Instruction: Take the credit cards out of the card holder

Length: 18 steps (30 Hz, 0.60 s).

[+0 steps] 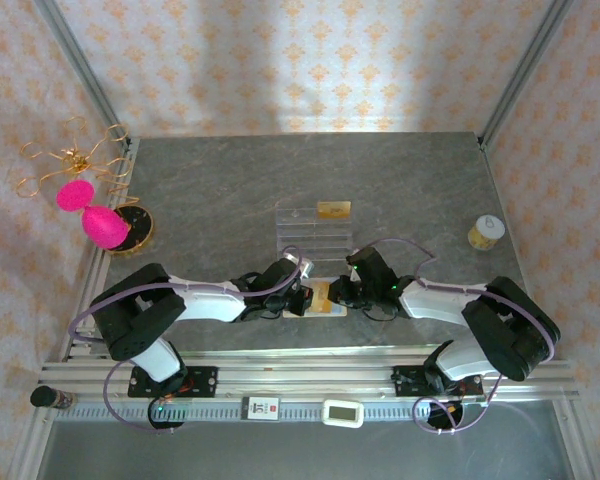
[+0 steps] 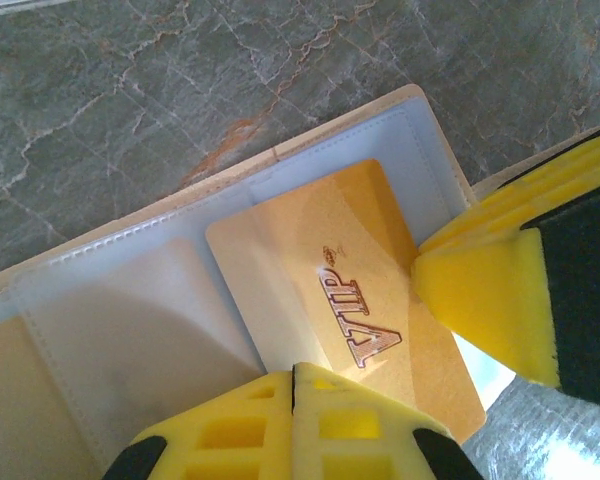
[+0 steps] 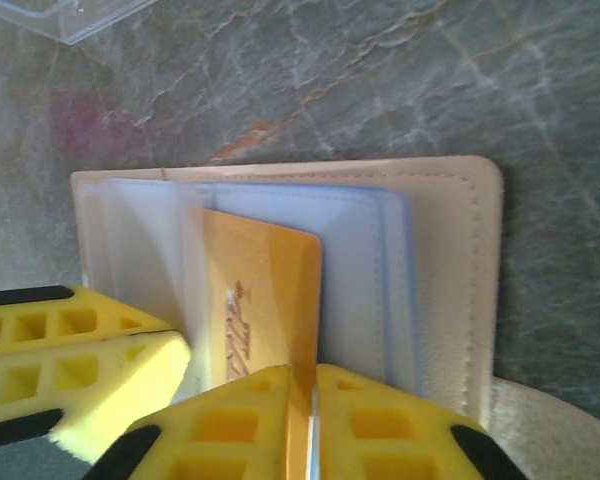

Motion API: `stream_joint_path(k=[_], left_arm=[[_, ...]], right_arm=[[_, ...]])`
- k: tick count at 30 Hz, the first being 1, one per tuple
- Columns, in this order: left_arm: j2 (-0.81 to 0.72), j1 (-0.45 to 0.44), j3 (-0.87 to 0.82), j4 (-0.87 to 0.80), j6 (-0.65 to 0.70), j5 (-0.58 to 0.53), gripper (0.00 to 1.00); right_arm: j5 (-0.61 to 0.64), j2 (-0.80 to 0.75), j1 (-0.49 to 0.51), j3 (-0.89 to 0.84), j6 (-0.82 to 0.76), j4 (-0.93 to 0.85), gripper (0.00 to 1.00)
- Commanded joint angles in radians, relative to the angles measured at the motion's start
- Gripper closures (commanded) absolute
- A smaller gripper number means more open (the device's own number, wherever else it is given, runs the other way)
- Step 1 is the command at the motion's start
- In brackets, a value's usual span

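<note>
With right gripper (image 3: 310, 400) nearly closed, at edge of gold VIP card (image 3: 265, 290), partly in clear sleeve (image 3: 355, 270). With left gripper (image 2: 295, 400) fully closed and empty, tips down on open beige card holder (image 3: 460, 260), flat on grey marble table (image 1: 230, 190) between both arms.

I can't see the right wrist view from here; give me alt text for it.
The right gripper is slightly open at the near edge of a gold credit card sticking out of a clear sleeve in the open beige card holder. The left gripper, shut, sits beside it over the holder's sleeves. Grey marbled table lies behind.
</note>
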Motion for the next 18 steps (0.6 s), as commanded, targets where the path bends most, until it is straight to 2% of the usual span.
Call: stream_joint_path(k=[1,7,12,16,18], left_arm=[[0.023,-0.014,0.011,0.005,0.0,0.012,1.0],[0.029,-0.019,0.007,-0.011,0.007,0.01,1.0],[-0.012,-0.018,-0.02,-0.026,-0.005,-0.014,1.0],[-0.04,-0.017,-0.023,-0.021,-0.013,-0.017,1.0],[-0.068,-0.016,-0.009,-0.027,-0.017,-0.024,0.95]], right_arm=[[-0.007,0.023,-0.003,-0.015,-0.007,0.016,0.82],[-0.035,0.061,-0.003,0.001,-0.014,0.04,0.8],[0.072,0.006,-0.003,0.007,-0.021,-0.041,0.98],[0.169,-0.108,-0.009,0.005,-0.034,-0.134,1.0],[0.188,-0.165,-0.009,0.012,-0.046,-0.16,1.0]])
